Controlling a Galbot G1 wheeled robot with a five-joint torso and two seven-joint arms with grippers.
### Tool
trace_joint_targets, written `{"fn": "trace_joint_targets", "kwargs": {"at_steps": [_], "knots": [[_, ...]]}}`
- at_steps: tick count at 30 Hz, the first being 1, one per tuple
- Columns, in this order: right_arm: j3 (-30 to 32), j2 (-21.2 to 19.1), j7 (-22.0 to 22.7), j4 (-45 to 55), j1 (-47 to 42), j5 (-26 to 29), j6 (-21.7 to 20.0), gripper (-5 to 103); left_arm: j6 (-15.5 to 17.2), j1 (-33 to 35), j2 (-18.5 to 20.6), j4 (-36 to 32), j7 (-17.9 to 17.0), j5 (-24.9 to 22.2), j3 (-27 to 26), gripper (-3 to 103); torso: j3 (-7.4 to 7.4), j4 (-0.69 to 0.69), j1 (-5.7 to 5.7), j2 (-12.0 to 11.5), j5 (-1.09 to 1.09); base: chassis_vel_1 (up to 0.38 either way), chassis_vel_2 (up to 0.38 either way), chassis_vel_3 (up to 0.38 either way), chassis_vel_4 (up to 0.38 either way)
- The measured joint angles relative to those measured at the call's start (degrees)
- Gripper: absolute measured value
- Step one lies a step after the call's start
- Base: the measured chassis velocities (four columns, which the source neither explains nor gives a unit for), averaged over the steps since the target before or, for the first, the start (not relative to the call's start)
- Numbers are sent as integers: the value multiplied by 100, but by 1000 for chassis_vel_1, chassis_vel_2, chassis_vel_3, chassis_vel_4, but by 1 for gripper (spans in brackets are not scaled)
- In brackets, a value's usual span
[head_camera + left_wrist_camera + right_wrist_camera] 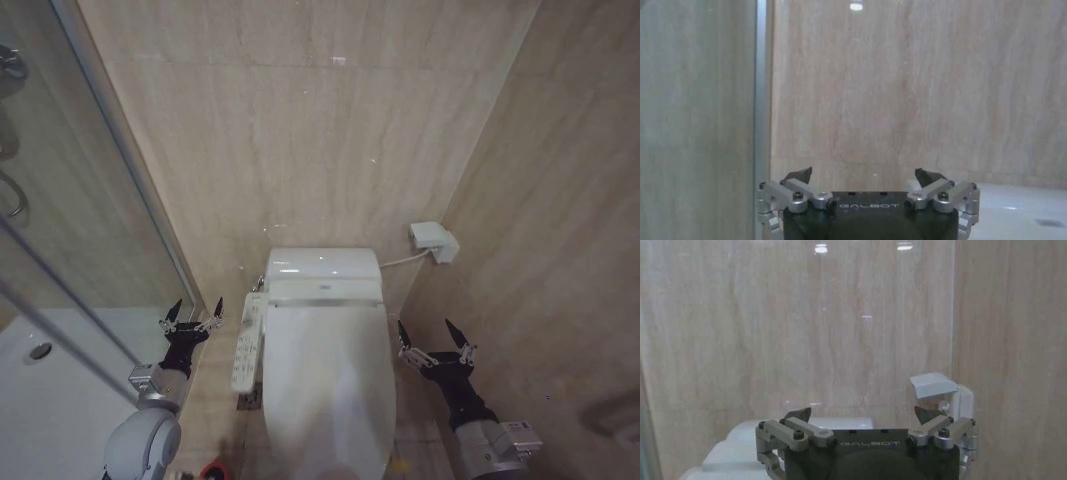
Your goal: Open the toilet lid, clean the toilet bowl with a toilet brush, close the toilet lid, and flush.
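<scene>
Toilet lid [325, 385] is lying shut over the toilet bowl [268, 425], which is standing against the tiled back wall [330, 130] between the glass shower partition [90, 200] and the side wall. White button strip [246, 348] is running along the bowl's left side, just beside the lid's edge. Behind the lid, the white rear housing [322, 268] is sitting against the wall.

Left gripper [192, 318] is hovering off the toilet's left side, near the button strip but apart from it, with its fingers spread wide and nothing between them (the left wrist view is showing the same spread, black fingertips [800, 175] pointing at the bare wall and the partition's metal frame [761, 100]).

Right gripper [436, 340] is hovering off the toilet's right side, apart from the lid, fingers likewise spread and holding nothing. In the right wrist view its fingertips [798, 415] are pointing toward the back wall, with a small white wall box [933, 385] ahead of it and the rear housing lower down.

A red object [212, 470] is showing at the floor by the toilet's front left; what it holds cannot be told.
</scene>
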Motion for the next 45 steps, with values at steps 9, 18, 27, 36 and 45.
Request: {"fn": "trace_joint_targets", "kwargs": {"at_steps": [9, 18, 27, 36, 45], "knots": [[0, 0, 0, 0, 0, 0, 0, 100, -12, 5, -28, -6, 8, 8, 4, 100, 0, 0, -1, 0, 4, 237, -231, -218, 218], [0, 0, 0, 0, -1, 0, 0, 100, -37, 28, -53, 9, 49, 44, 47, 100, -1, 0, -3, 2, 0, 119, -121, -141, 136], [0, 0, 0, 0, 1, 0, 0, 100, -46, 46, -73, -1, 63, 64, 62, 100, 3, 0, 6, -2, -1, -40, 44, 30, -43], [0, 0, 0, 0, 1, 0, 0, 100, -46, 83, -88, -52, 70, 75, 85, 100, 1, 0, 1, -2, -1, 41, -52, -57, 49], [0, 0, 0, 0, 0, 0, 0, 100, -47, 114, -77, -93, 73, 65, 55, 100, -1, 0, -2, 0, 0, 172, -172, -173, 170]]}}
